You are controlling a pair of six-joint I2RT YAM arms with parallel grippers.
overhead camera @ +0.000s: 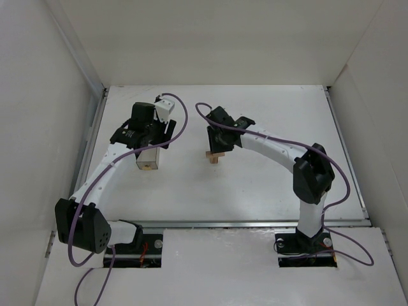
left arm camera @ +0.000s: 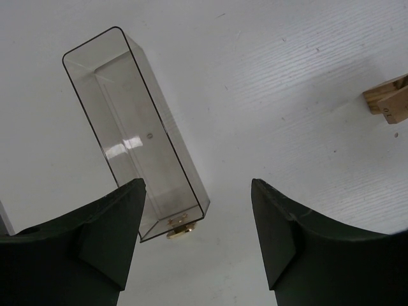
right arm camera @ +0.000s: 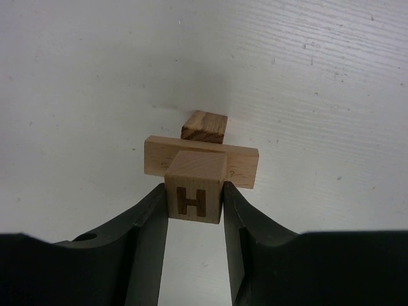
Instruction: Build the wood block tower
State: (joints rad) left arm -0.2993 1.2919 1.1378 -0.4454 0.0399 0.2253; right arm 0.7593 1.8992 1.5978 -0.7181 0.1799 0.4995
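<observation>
The wood block tower (overhead camera: 215, 155) stands mid-table. In the right wrist view it is a dark brown block (right arm camera: 204, 126) at the bottom, a light-tan bar (right arm camera: 245, 164) lying crosswise over it, and a light cube marked "H" (right arm camera: 194, 191) on the bar. My right gripper (right arm camera: 194, 203) is shut on the H cube, one finger against each side; it also shows in the top view (overhead camera: 217, 145). My left gripper (left arm camera: 197, 220) is open and empty, hovering over the near end of the clear plastic box (left arm camera: 131, 127). The tower's edge shows at the right of the left wrist view (left arm camera: 390, 102).
The clear box (overhead camera: 148, 160) lies left of the tower under the left arm (overhead camera: 143, 131). A small brass piece (left arm camera: 180, 231) sits at its near end. White walls enclose the table on the left, back and right.
</observation>
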